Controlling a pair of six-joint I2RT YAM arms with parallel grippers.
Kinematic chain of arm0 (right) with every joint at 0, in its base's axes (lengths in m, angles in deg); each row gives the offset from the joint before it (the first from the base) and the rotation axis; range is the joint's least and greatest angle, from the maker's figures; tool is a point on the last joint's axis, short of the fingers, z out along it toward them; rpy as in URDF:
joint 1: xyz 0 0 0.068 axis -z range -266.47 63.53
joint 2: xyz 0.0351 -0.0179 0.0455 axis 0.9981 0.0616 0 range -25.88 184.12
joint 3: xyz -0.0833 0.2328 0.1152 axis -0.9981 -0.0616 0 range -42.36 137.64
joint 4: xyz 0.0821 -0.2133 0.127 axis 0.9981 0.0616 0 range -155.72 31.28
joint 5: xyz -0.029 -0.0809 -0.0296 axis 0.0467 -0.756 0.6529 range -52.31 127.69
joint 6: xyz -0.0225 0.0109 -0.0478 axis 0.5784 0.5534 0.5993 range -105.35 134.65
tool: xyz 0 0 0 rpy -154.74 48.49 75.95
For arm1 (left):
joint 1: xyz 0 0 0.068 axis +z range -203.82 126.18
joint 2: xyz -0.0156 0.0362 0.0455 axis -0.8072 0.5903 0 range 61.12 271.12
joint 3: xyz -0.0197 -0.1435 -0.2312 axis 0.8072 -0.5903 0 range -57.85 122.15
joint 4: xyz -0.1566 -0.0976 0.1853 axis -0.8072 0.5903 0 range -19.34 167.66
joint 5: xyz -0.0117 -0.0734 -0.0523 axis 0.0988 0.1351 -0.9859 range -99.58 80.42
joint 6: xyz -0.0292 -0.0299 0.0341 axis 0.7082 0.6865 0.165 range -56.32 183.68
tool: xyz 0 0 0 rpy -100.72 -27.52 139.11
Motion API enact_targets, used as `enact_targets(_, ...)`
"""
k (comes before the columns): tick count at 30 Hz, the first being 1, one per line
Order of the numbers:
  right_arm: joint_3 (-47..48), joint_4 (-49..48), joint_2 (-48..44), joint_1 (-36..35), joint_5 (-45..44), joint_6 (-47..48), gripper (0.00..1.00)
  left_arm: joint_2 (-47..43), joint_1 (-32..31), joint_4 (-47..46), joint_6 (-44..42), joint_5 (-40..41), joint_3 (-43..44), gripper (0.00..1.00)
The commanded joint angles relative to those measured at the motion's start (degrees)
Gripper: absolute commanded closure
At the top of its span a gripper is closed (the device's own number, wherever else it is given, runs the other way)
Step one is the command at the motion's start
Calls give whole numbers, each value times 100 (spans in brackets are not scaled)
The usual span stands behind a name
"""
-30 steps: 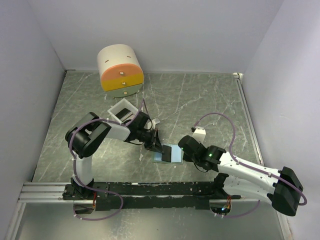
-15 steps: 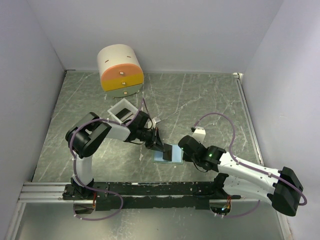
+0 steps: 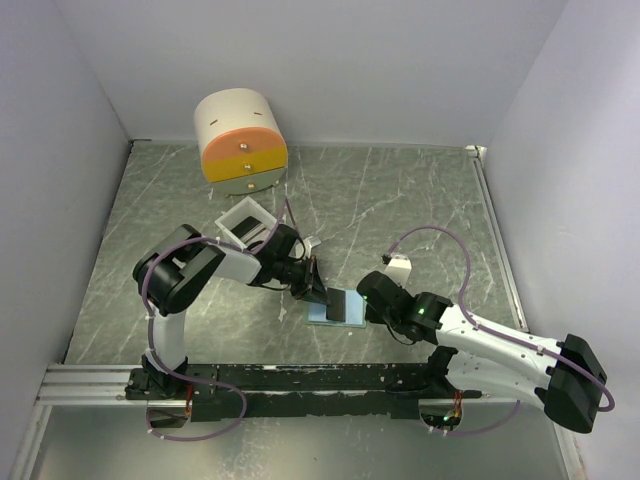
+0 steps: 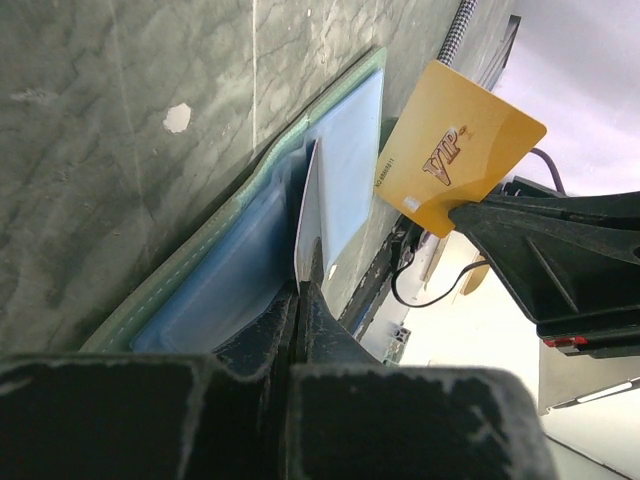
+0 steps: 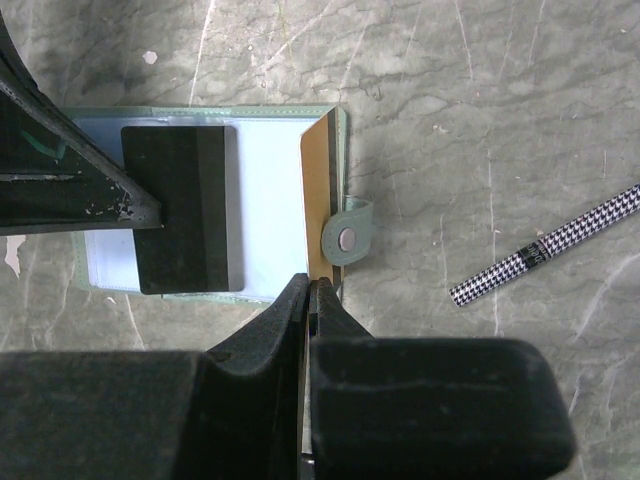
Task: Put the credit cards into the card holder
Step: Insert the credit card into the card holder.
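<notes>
The card holder (image 3: 322,314) lies open on the table, pale blue inside with a grey-green rim (image 5: 200,112) and a small clasp (image 5: 348,238). My left gripper (image 3: 314,290) is shut on a dark card (image 5: 185,205) and holds it over the holder's left half. In the left wrist view that card shows edge-on (image 4: 308,215) in my left gripper (image 4: 300,292). My right gripper (image 5: 311,287) is shut on the orange-yellow card (image 4: 455,165), which stands on edge (image 5: 320,195) at the holder's right side by the clasp. In the top view my right gripper (image 3: 368,300) is beside the holder.
A cream cylinder with orange and yellow drawers (image 3: 240,140) stands at the back left. A white open-topped box (image 3: 245,222) sits by my left arm. A black-and-white patterned pen (image 5: 545,245) lies on the table right of the holder. A black rail (image 3: 300,378) runs along the near edge.
The dark card has shifted slightly right over the holder with my left gripper. The right arm has barely moved.
</notes>
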State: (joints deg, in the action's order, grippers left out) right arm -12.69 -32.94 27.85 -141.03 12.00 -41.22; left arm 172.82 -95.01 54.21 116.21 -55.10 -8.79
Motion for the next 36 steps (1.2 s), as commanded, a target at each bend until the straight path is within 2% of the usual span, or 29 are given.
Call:
enact_targets(1,-124,-19,36,-11,82,-19,100,125,-125,-8,-28,184,62,93)
enact_targets(14,-122,-48,69,-15,90,-6,100,292,-206,208,31,388,328,93)
enact_targets(23,-133,-39,32,-8,64,5,100,-233,-223,1378,-402,1230,608,62)
enact_targets(31,-160,-97,77,-17,91,31,100,-566,-236,2092,-545,1965,827,47)
enact_targets(36,-147,-123,55,-10,90,64,100,-625,-322,2640,-713,2383,1168,47)
